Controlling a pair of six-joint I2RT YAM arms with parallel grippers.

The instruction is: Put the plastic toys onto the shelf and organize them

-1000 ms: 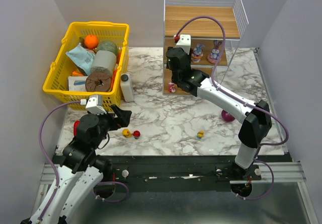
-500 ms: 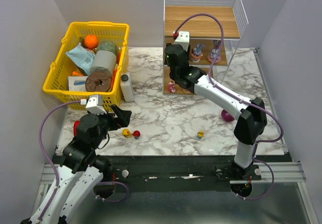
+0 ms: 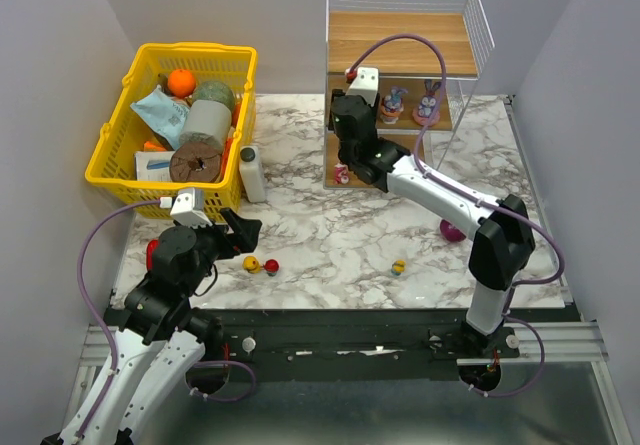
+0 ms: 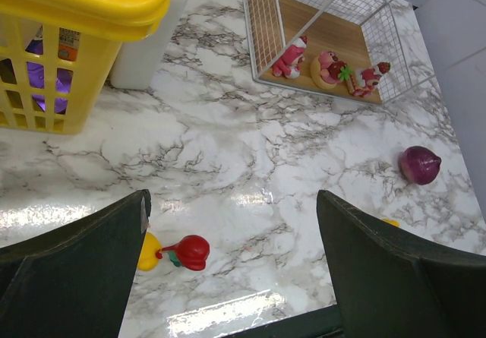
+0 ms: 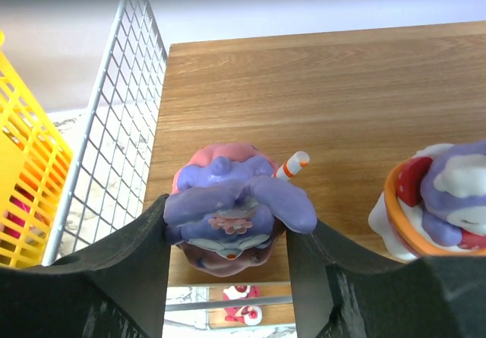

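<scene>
The right gripper (image 5: 228,235) clasps 1 purple bunny toy (image 5: 231,201) over the shelf (image 5: 342,87), perhaps touching its board; the left gripper (image 4: 231,201) hovers, spread wide, near a red toy (image 4: 190,251).

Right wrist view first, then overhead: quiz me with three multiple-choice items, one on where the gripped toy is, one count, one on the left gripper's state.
1. Where is the purple toy held in the right gripper?
A in the yellow basket
B at a wooden board of the shelf
C on the marble table

2. In the overhead view, how many bunny-eared figures stand on the middle board beside that gripper?
A two
B none
C five

3. The left gripper is:
A shut tight, empty
B shut on a toy
C open and empty

Answers: B, wood and wire mesh lie right behind it. A, two stand side by side. C, it gapes wide with nothing held.
</scene>
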